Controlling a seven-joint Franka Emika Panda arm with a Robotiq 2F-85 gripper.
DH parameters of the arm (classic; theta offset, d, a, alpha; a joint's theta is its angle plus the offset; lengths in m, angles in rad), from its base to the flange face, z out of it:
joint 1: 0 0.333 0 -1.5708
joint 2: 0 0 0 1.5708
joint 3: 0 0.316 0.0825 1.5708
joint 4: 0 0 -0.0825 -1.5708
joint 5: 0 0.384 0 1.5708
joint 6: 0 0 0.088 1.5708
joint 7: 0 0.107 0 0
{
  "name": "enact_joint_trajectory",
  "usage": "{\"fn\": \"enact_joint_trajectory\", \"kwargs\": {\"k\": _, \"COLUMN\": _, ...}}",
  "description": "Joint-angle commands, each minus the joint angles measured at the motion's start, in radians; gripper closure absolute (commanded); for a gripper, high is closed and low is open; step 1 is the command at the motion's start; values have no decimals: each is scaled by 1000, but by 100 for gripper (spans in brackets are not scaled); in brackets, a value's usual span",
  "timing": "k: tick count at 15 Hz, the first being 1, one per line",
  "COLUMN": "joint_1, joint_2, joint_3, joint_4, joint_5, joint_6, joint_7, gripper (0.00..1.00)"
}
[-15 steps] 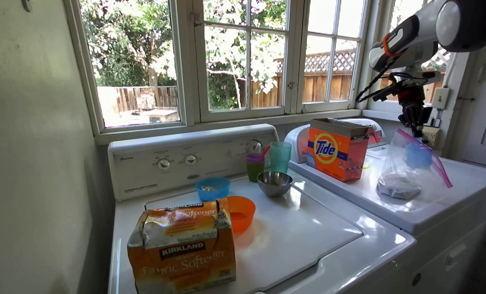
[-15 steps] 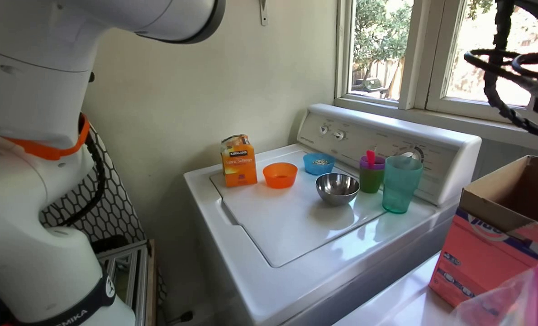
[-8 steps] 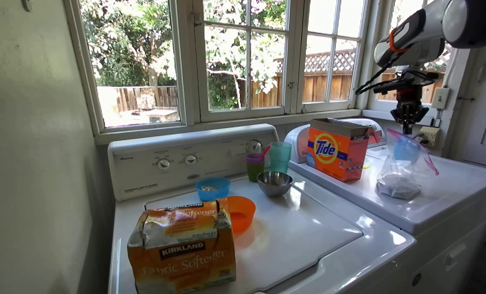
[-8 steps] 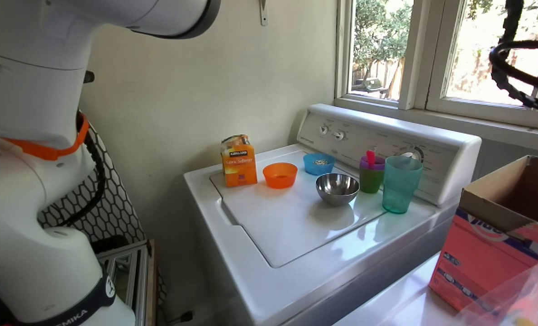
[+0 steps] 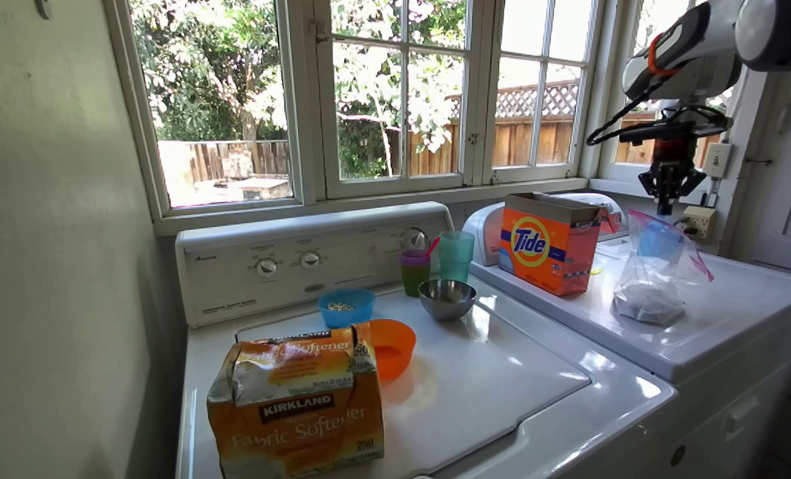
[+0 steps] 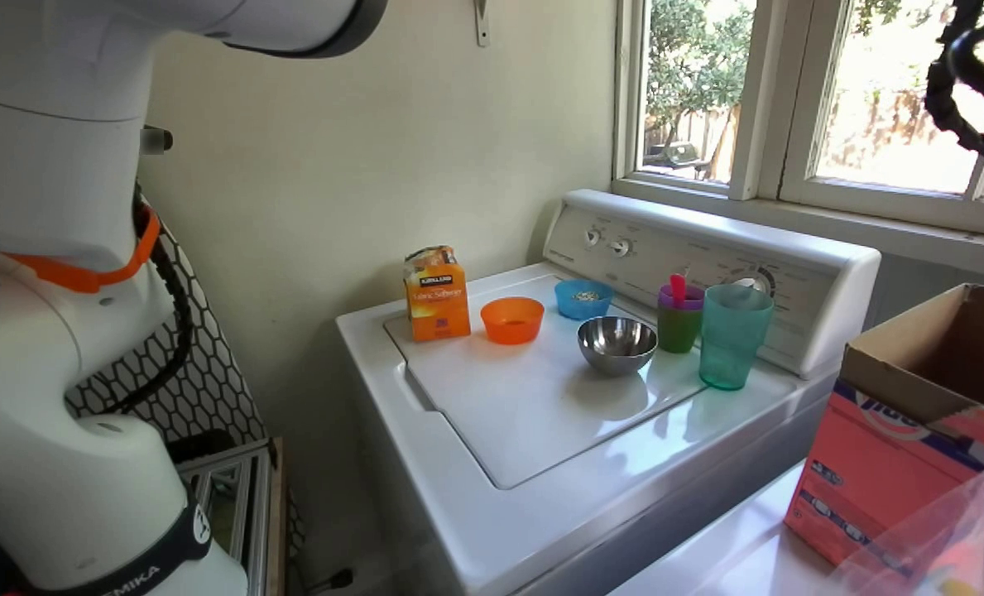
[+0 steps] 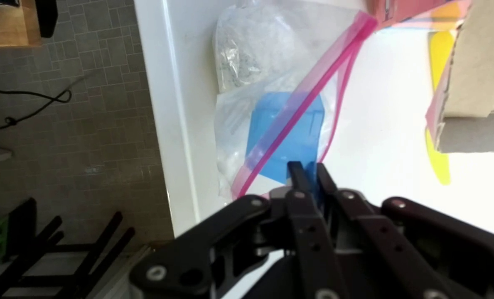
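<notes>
Hand (image 7: 309,170) is nearly closed, fingers almost parallel with a thin gap, and I've got the narrow end of the blue scoop (image 7: 282,133) pinched in it. Scoop's wider body hangs down below the fingertips; its bottom is well clear of the counter (image 7: 379,178). Clear bag (image 7: 255,45) with pale, speckled contents sits right beside it on the counter, and in the wrist view its pink zip edge (image 7: 297,114) runs diagonally across the scoop. Inside the bag's mouth or just behind the film? Can't tell. Same for whether my fingertips touch the plastic.

Pose: in an exterior view my arm (image 5: 684,50) comes in from the upper right, slopes down leftward, then bends at the wrist so the hand points straight down, about upright, over the scoop. In an exterior view the white lower links (image 6: 53,190) fill the left edge, black cable (image 6: 941,95) dangles at the upper right, hand out of frame. Tide carton (image 5: 545,246), top open, stands upright near the bag on the same counter.
</notes>
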Motion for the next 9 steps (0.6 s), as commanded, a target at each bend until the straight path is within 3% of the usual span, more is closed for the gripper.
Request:
{"fn": "enact_joint_trajectory", "kwargs": {"k": 1, "joint_1": -3, "joint_2": -9, "joint_3": 19, "joint_4": -25, "joint_5": -37, "joint_6": -32, "joint_7": -168, "gripper": 98}}
{"fn": "enact_joint_trajectory", "kwargs": {"k": 9, "joint_1": -17, "joint_2": -17, "joint_3": 26, "joint_4": -42, "joint_5": -98, "joint_6": -24, "joint_7": -592, "gripper": 98}}
